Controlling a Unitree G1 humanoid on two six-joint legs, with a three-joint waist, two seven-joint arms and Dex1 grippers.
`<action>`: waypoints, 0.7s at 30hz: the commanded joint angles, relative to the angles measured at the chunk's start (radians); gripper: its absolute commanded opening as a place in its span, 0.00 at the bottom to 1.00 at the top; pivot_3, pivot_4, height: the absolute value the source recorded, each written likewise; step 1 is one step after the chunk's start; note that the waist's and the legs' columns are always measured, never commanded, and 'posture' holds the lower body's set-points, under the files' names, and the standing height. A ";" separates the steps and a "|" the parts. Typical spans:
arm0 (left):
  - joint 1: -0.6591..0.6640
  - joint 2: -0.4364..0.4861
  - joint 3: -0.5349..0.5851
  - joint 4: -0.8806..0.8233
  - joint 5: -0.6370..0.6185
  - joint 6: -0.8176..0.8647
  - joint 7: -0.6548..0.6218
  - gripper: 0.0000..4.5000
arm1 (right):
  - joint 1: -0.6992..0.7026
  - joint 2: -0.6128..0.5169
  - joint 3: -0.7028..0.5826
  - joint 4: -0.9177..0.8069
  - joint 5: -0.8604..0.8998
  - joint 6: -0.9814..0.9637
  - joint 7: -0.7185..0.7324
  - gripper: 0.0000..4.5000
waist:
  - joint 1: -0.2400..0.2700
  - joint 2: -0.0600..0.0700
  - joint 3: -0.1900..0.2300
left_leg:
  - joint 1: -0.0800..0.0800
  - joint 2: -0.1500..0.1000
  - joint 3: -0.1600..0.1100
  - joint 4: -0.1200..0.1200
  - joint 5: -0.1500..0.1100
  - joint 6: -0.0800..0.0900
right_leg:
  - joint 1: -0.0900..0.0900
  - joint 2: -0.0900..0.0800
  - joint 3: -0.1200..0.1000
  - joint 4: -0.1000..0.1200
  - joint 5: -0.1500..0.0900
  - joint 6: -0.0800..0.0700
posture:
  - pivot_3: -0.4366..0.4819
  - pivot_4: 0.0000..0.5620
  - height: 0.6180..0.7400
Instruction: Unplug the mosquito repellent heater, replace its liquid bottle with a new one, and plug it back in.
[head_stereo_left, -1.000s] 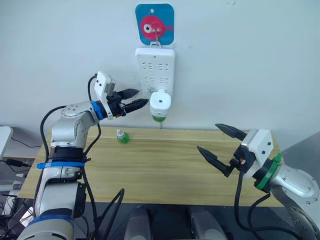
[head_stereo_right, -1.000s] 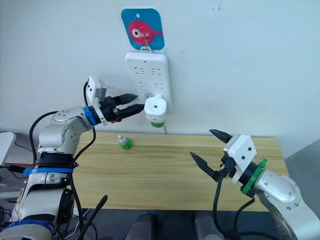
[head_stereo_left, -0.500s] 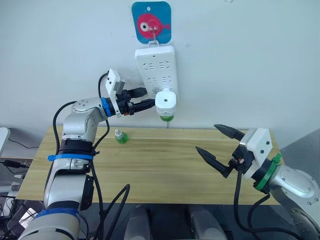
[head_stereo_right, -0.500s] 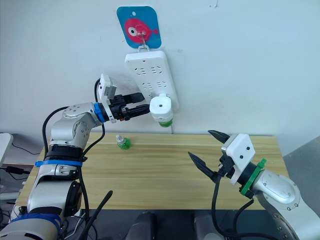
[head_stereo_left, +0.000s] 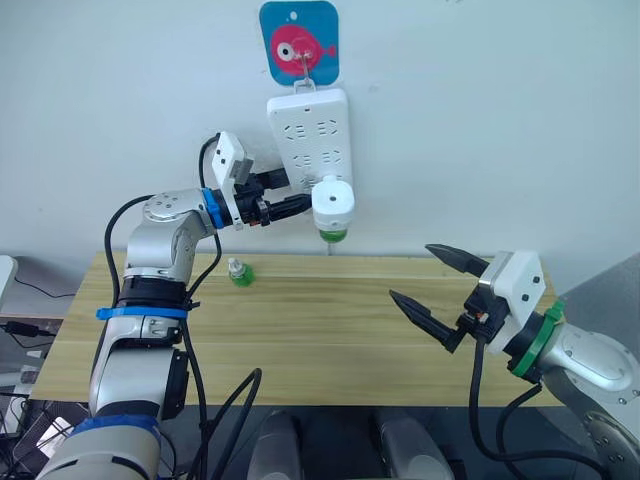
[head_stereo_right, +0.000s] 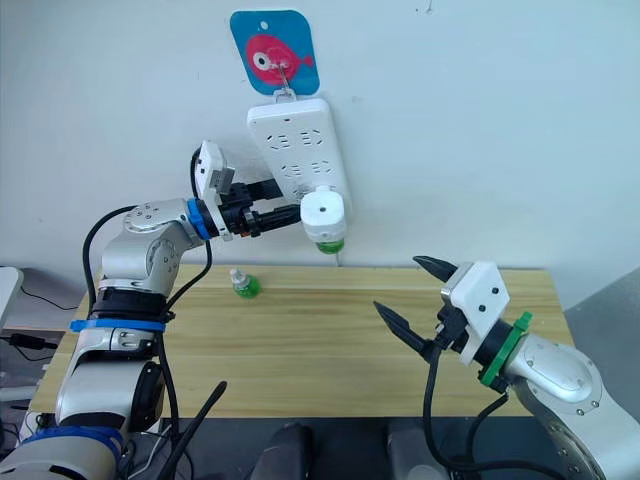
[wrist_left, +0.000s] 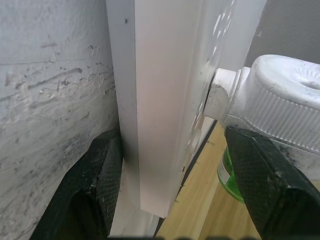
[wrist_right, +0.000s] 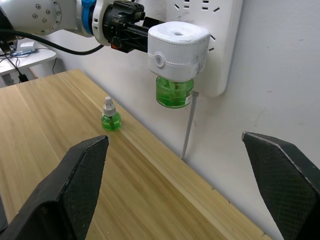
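Against the pale wall, the mosquito repellent heater sits plugged in the power strip at upper centre, the left gripper open around the strip edge, the right gripper open above the wooden table.

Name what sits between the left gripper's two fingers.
In the left wrist view, the power strip's lower edge lies between the fingers, open; one is behind it by the wall, the other before it beside the heater.

A plain white wall rises behind a light wooden table set against it.
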 joint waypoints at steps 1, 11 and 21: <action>0.004 0.006 0.019 -0.069 -0.035 0.031 -0.012 0.74 | -0.029 -0.004 -0.002 -0.035 0.026 0.000 -0.005 1.00 | 0.000 0.000 0.001 | 0.000 0.000 0.000 0.000 0.000 0.000 | 0.000 0.000 0.000 0.000 0.000 0.000 | 0.28 0.45 0.65; 0.057 0.024 0.022 -0.215 -0.082 0.132 -0.004 0.29 | -0.156 0.082 0.097 -0.032 -0.048 0.057 -0.174 1.00 | -0.001 0.001 0.005 | -0.004 0.000 -0.004 -0.001 0.002 -0.004 | -0.003 0.000 -0.005 -0.001 0.000 -0.001 | 0.30 0.45 0.65; 0.069 0.034 0.021 -0.270 -0.079 0.156 0.015 0.29 | -0.358 0.262 0.254 -0.012 -0.134 0.279 -0.409 1.00 | -0.001 0.001 0.006 | -0.011 0.000 -0.008 0.000 0.004 -0.007 | -0.009 0.000 -0.008 0.000 0.000 -0.001 | 0.29 0.45 0.65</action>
